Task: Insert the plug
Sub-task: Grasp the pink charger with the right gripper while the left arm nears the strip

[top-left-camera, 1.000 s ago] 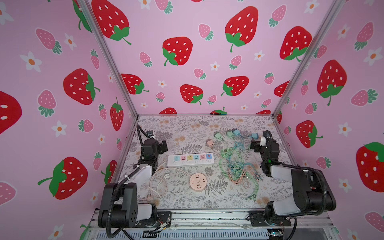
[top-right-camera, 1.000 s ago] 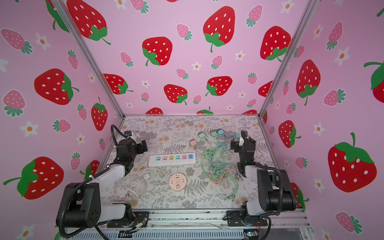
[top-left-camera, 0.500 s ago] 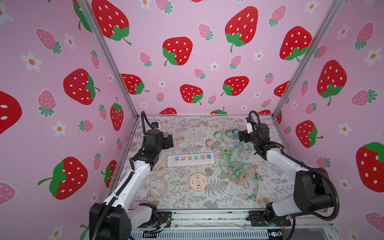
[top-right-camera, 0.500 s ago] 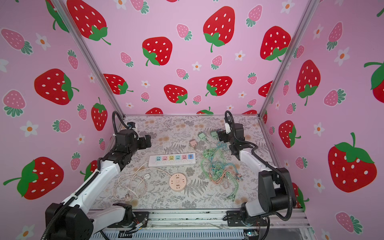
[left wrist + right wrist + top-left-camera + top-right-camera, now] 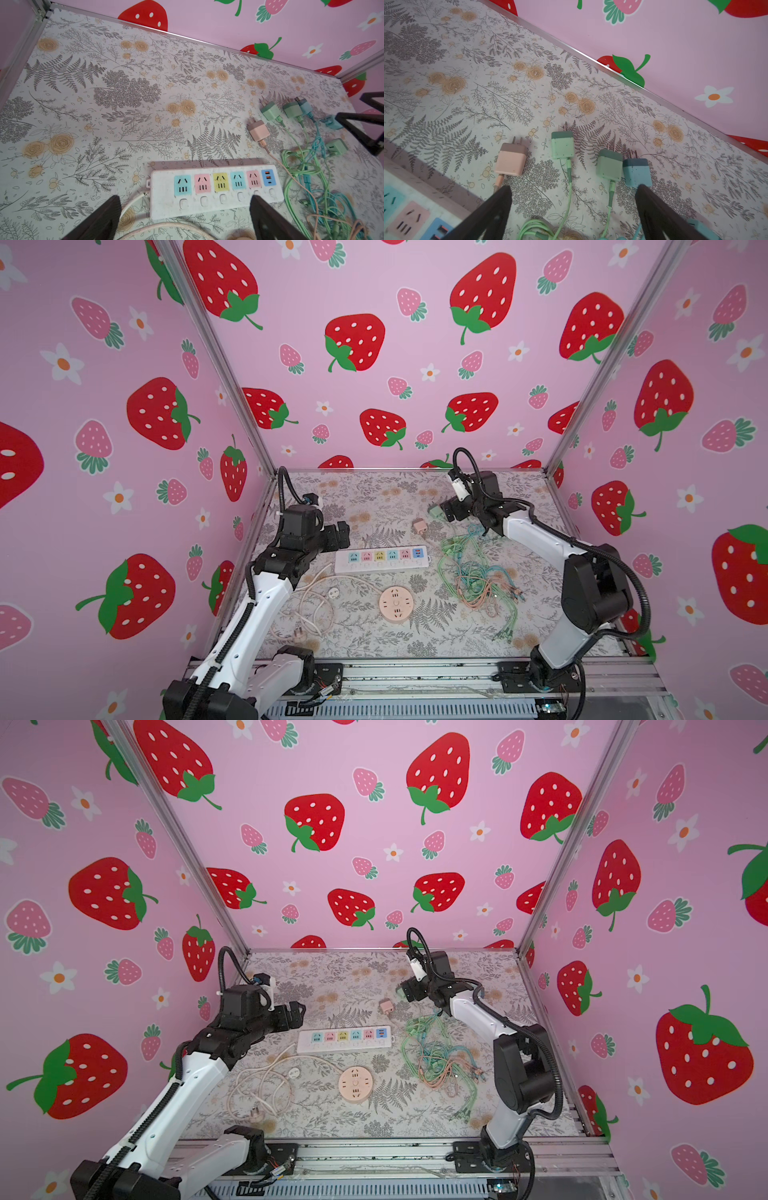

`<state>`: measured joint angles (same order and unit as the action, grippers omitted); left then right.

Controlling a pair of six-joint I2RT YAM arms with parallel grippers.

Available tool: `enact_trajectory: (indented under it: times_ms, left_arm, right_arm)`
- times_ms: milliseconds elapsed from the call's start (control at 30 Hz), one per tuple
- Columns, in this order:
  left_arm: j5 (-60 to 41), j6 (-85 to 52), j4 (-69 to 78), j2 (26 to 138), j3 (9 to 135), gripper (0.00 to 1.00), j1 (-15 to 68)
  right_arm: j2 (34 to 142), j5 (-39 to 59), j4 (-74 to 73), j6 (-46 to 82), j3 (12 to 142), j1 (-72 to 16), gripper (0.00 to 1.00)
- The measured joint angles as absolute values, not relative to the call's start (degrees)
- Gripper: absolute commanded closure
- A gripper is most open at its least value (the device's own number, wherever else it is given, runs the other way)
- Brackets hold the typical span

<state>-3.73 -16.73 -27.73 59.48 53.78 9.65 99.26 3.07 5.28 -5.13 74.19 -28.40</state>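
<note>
Risen from last second's folded pose, stretched out over the table (image 5: pixel 374 497). Right gripper (image 5: pixel 573 187) spread wide above and just short of the light green plug (image 5: pixel 562 145) and darker green plug (image 5: pixel 610 166) (pink plug (image 5: pixel 510 160) alongside, all lying flat, unheld). Left gripper (image 5: pixel 184 197) equally wide above the power strip (image 5: pixel 216 187).

Table (image 5: pixel 93 128) lies bare behind power strip (image 5: pixel 216 193); cable tangle (image 5: pixel 478 585) clutters the right.

No legible text, brand, number or sign is found in any view. The power strip (image 5: pixel 216 191) shows only coloured socket faces and plain buttons; any marking on it is too small to read.
</note>
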Motion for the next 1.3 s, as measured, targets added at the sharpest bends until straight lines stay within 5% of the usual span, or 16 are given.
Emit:
enact_trajectory:
  times_ms: [633, 1300]
  left_arm:
    - [-9.5, -17.0, -33.0, 53.3, 54.2, 0.01, 9.6]
    - [-9.7, -16.1, -34.6, 50.9, 54.2, 0.01, 9.6]
  right_arm:
    - [117.5, 7.7, 11.0, 0.5, 86.9, -34.1, 0.19]
    - [122.0, 7.2, 10.3, 6.3, 87.2, -36.9, 0.28]
